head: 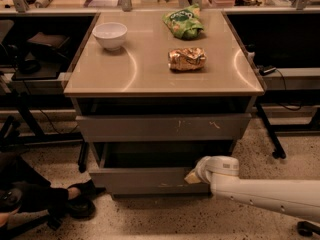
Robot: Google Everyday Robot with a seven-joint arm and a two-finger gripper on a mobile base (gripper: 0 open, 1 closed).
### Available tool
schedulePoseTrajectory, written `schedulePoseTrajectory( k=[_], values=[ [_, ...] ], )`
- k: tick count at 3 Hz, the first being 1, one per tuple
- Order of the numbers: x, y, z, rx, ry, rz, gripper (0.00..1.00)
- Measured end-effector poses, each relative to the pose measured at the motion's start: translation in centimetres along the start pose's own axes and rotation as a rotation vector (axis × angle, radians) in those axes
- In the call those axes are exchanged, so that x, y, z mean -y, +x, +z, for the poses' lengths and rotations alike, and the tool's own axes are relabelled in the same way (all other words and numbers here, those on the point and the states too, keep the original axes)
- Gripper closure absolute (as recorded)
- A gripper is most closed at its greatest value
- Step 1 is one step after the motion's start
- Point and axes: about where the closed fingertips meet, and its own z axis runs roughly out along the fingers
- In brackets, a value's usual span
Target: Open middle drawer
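Speckled terrazzo floor [165, 218] under the tan table [150, 76]; dark workbenches [294, 78] flank it, cluttered counter [100, 3] behind; gripper [193, 176] low at its front.

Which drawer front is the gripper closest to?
The middle drawer, the plain front lowest in view, pulled out with its dark inside showing. The gripper sits at its right end; the scratched drawer front above is clear of it.

We see a white ceramic bowl [110, 35] on the smooth tan tabletop [150, 76] — right of it a green crinkled snack bag [184, 23] and, nearer us, a shiny golden-brown packet [186, 59]. Below left, a black shoe [80, 205] rests on speckled floor [165, 219].
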Motion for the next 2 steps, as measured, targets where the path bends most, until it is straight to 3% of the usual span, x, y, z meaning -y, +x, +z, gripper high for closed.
schedulePoseTrajectory(
  k=[2],
  values=[
    [-0.26,0.29,-0.42,0.01,0.002,-0.004,1.0]
  ],
)
